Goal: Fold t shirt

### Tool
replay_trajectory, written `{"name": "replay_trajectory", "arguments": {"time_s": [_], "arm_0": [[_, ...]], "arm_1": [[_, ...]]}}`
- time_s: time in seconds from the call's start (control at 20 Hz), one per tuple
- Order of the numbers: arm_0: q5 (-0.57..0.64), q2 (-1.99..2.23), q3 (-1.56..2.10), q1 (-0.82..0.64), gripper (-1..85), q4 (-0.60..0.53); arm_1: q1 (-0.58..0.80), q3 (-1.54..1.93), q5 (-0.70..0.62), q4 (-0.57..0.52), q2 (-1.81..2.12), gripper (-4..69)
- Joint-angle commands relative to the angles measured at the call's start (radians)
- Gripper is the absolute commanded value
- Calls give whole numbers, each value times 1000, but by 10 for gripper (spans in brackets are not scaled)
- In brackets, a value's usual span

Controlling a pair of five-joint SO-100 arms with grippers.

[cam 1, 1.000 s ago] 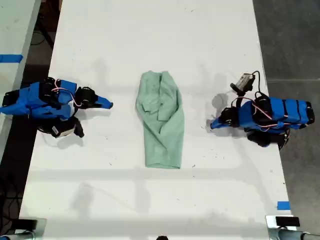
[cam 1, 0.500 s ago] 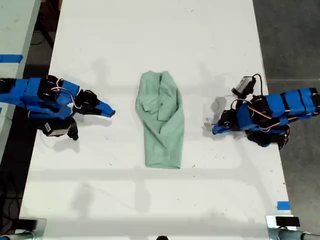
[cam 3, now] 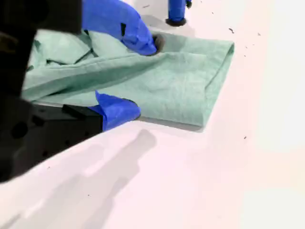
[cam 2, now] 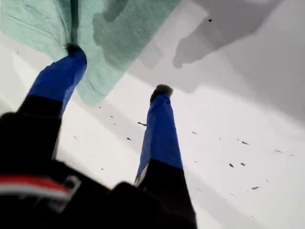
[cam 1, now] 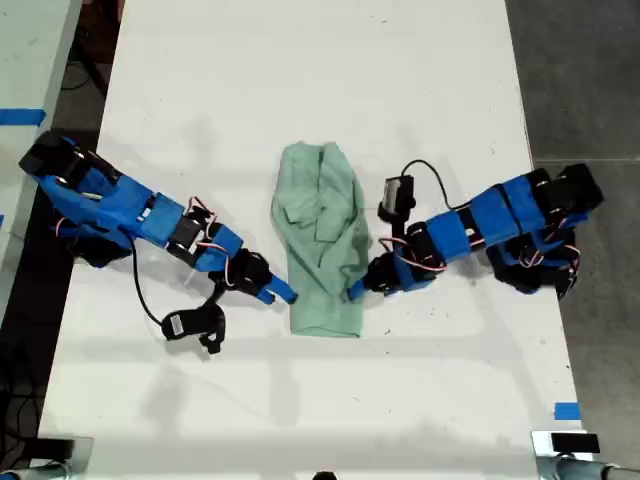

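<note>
T shirt (cam 1: 320, 240) (cam 2: 119, 24) (cam 3: 190, 81): pale mint-green, wrinkled, folded into a long narrow strip; lies flat near the middle of the white worktop (cam 1: 300, 60) (cam 2: 228, 143) (cam 3: 190, 181), its long axis running from the exterior view's top to its bottom; creased folds at the upper half, a straight folded end at the lower.

My first claw (cam 1: 352, 291) (cam 2: 118, 68): blue, at the strip's edge on the exterior view's right, near its lower end; jaws apart; one fingertip (cam 2: 74, 50) on the fabric margin, the other on bare worktop just beside it.

My second claw (cam 1: 285, 294) (cam 3: 144, 78): blue, at the opposite edge, on the exterior view's left; jaws apart, nothing clamped; one fingertip (cam 3: 145, 43) over the fabric, the other at the near edge, low by the worktop.
</note>
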Motion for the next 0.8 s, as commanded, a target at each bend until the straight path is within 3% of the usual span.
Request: {"name": "replay_trajectory", "arguments": {"time_s": [0.0, 0.1, 0.15, 0.2, 0.4, 0.65, 0.75], "arm_0": [[-32, -141, -129, 32, 170, -89], [-43, -229, -141, 41, 152, -175], [-21, -282, -170, 43, 91, -207], [6, -354, -230, 34, -1, -206], [60, -482, -370, 17, -1, -179], [46, -462, -371, 25, -1, -161], [-6, -449, -382, 32, 98, -118]], "arm_1": [[-28, -152, -34, -41, -114, 292], [-28, -210, -40, -66, -227, 284], [-28, -225, -34, -83, -275, 236], [-29, -232, -20, -98, -308, -5], [-54, -272, 38, -126, -357, -4], [-71, -321, 18, -133, -385, -4], [-71, -347, 6, -135, -402, -4]]}}
